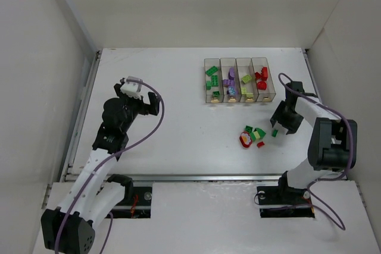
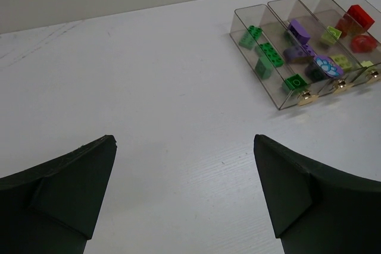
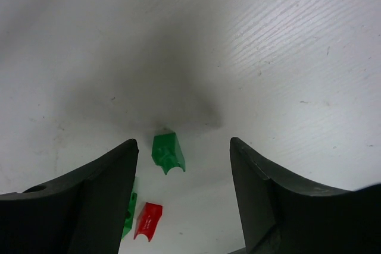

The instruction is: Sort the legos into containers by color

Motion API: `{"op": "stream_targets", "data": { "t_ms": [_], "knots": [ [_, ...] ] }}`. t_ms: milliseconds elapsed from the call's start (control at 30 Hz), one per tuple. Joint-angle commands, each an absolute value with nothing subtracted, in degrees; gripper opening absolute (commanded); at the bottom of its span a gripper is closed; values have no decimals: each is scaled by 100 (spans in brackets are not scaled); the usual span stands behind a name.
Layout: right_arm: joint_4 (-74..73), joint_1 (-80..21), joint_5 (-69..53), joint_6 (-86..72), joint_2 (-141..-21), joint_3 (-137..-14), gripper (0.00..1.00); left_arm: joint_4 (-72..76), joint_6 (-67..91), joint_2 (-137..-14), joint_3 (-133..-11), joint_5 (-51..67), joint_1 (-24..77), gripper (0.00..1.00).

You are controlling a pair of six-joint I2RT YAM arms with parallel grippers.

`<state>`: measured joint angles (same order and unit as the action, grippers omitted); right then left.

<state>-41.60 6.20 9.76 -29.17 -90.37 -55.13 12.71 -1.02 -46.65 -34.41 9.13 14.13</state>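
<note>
Right arm (image 1: 306, 108) over a loose green brick (image 3: 167, 151), ready to grasp.
On the table (image 1: 155, 87) the containers (image 1: 240, 103) stand in a row, well apart from the left arm (image 1: 119, 120), whose jaws are wide apart. The right arm holds its jaws apart above the green brick, just beside the loose legos (image 1: 253, 136). The brick lies nearer one jaw, so I would centre first, then descend straight.

Soft, even overhead light, little glare.
The white table (image 1: 166, 99) is evenly bright; in the right wrist view a broad soft shadow greys it, and the near fingers (image 3: 83, 206) seem slightly out of focus. The clear bins (image 2: 256, 19) carry faint reflections.
</note>
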Motion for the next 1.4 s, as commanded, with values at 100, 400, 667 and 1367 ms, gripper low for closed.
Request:
{"op": "stream_targets", "data": {
  "t_ms": [100,400,667,1367],
  "knots": [
    [-4026,598,661,-2065,-8991,-5415,66,1634,-158,-4544,-3200,905,1389,100],
    [-3964,598,519,-2065,-9044,-5309,46,1758,-88,-4544,-3252,1011,1389,100],
    [-3911,598,500,-2118,-8966,-5361,0,1644,-88,-4605,-3313,906,1389,100],
    [-2531,-2558,677,-1441,-12189,-10985,7,-220,-623,-5721,-4456,237,932,100]
  ]
}}
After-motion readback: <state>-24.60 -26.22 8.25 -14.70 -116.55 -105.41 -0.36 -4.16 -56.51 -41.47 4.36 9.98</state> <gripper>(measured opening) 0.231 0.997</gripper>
